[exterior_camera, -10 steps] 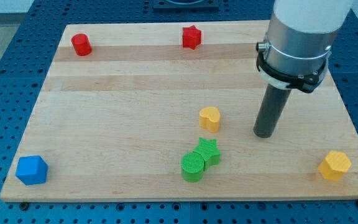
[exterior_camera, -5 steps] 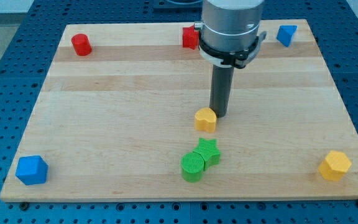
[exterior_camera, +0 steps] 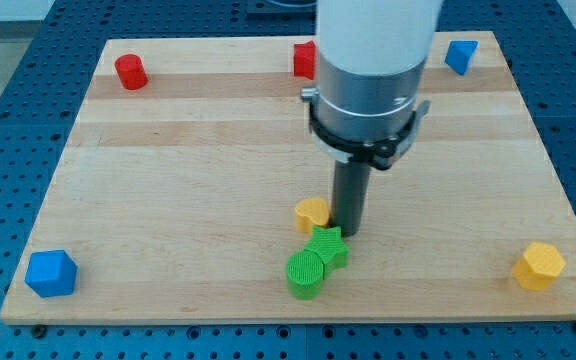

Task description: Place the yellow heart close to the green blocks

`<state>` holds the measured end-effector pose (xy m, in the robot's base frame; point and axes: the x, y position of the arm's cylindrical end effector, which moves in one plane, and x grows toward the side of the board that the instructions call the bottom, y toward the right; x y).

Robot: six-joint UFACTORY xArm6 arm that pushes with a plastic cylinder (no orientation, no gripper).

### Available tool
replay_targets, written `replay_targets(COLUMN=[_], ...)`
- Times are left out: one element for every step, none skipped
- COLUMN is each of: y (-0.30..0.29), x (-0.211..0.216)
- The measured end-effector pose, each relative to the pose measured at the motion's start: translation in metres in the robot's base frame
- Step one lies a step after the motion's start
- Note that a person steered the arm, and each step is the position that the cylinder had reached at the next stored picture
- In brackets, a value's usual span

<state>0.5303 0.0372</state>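
The yellow heart lies on the wooden board, just above and left of the green star, very near or touching it. The green cylinder sits against the star's lower left. My tip stands at the heart's right side, touching it, and right above the green star.
A red cylinder is at the top left. A red star at the top centre is partly hidden by the arm. A blue block is at the top right, a blue cube at the bottom left, a yellow hexagon at the bottom right.
My tip swept from the right to the heart and pushed it down and left toward the green blocks. The green star and cylinder shifted slightly down-left.
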Motion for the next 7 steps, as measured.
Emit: replay_targets(y=[-0.006, -0.009, -0.017, -0.043, -0.088, -0.095, -0.095], x=[0.0, -0.013, -0.034, -0.048, -0.05, -0.05, -0.049])
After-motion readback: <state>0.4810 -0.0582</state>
